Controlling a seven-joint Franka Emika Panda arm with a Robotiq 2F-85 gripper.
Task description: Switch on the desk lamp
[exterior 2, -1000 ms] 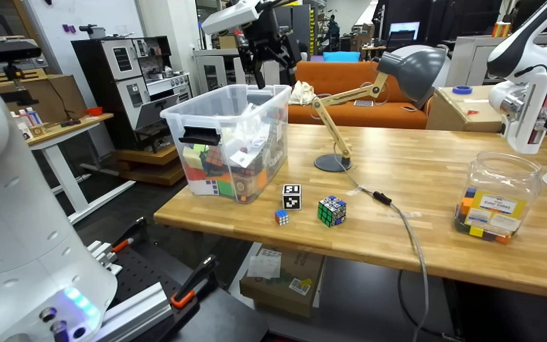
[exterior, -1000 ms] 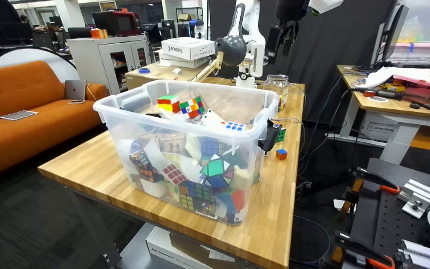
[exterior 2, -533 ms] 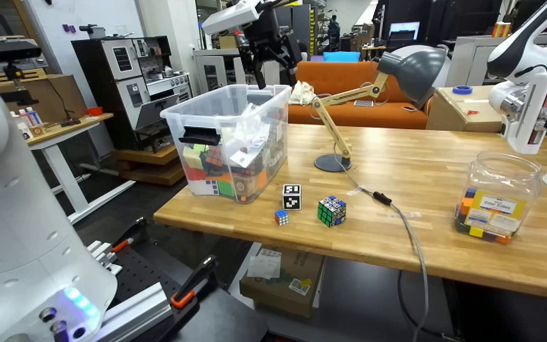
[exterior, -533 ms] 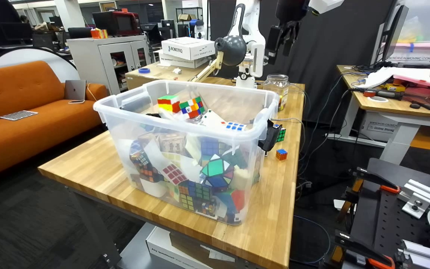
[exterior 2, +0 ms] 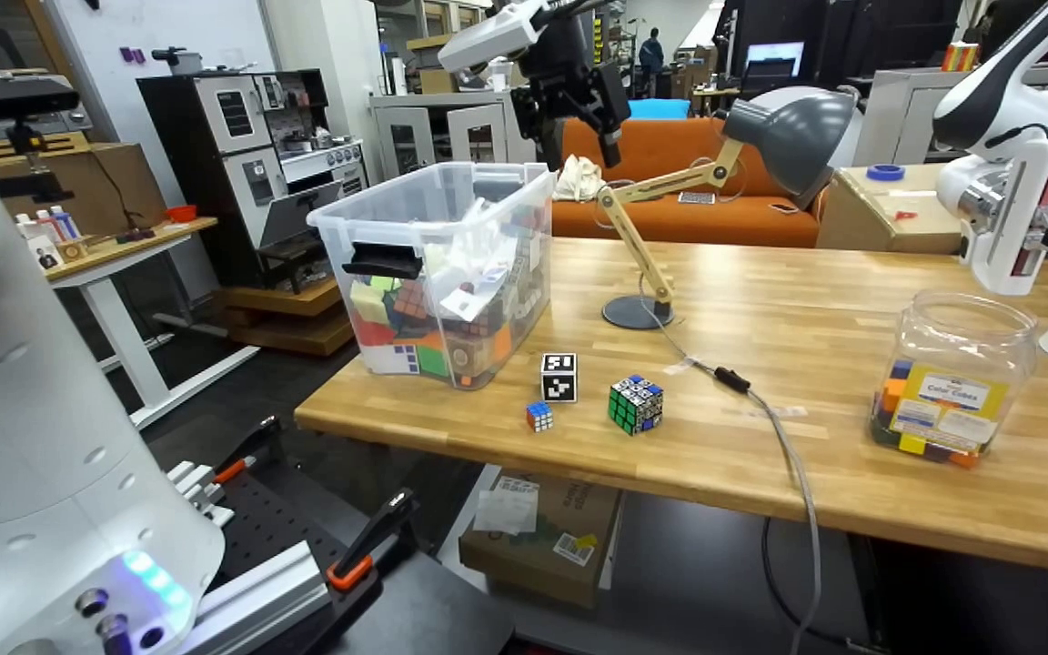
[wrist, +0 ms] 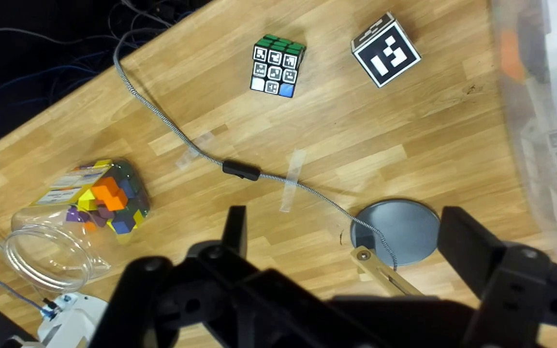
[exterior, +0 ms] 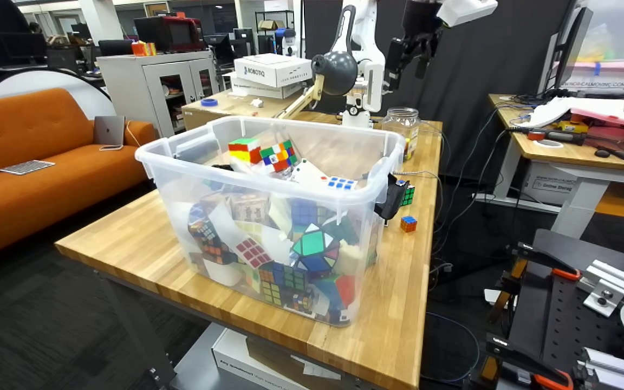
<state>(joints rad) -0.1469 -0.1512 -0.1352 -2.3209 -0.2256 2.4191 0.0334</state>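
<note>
in the wrist view the gripper [wrist: 344, 211] hangs spread, holding nothing, presumably free to press the cord switch [wrist: 241, 170] near centre toward nine o'clock, which tape [wrist: 294, 169] on both sides likely pins against sliding, while the desk lamp [wrist: 406, 237] stands toward four o'clock.

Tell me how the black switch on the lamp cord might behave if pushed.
The black switch probably won't slide far: tape strips cross its cord on both sides. It may twist, though, since the cord's curves suggest it's flexible.
</note>
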